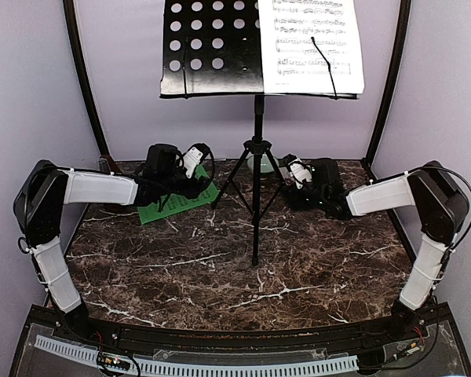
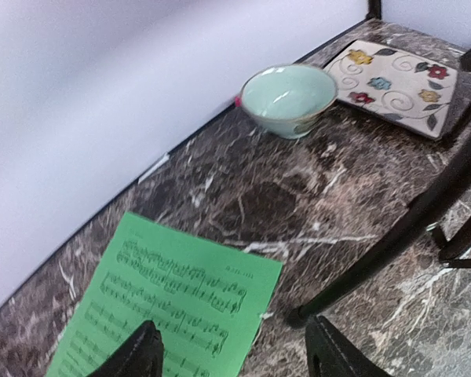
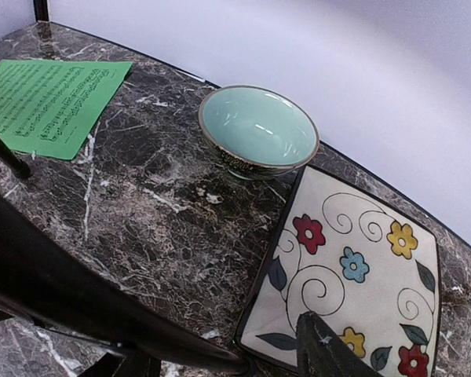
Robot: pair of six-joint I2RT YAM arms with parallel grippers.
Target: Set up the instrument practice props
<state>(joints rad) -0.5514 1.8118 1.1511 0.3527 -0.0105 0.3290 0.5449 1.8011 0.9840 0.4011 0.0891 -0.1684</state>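
Observation:
The black music stand (image 1: 212, 47) stands at mid table on its tripod (image 1: 256, 169). The white sheet (image 1: 310, 43) rests on the right half of its desk, under a wire retainer. The green sheet (image 1: 173, 206) lies flat on the table at the back left and also shows in the left wrist view (image 2: 173, 302). My left gripper (image 1: 192, 161) hovers over the green sheet's right edge, open and empty, with its fingertips (image 2: 137, 353) apart around that edge. My right gripper (image 1: 298, 174) is open and empty at the back right. One of its fingers (image 3: 322, 349) is over the tile. The metronome is partly hidden behind my left arm.
A pale green bowl (image 2: 289, 98) sits by the back wall behind the stand. It also shows in the right wrist view (image 3: 259, 129). The cream flowered tile (image 3: 353, 267) lies right of it. A tripod leg (image 2: 400, 236) crosses close beside each gripper. Purple walls enclose three sides.

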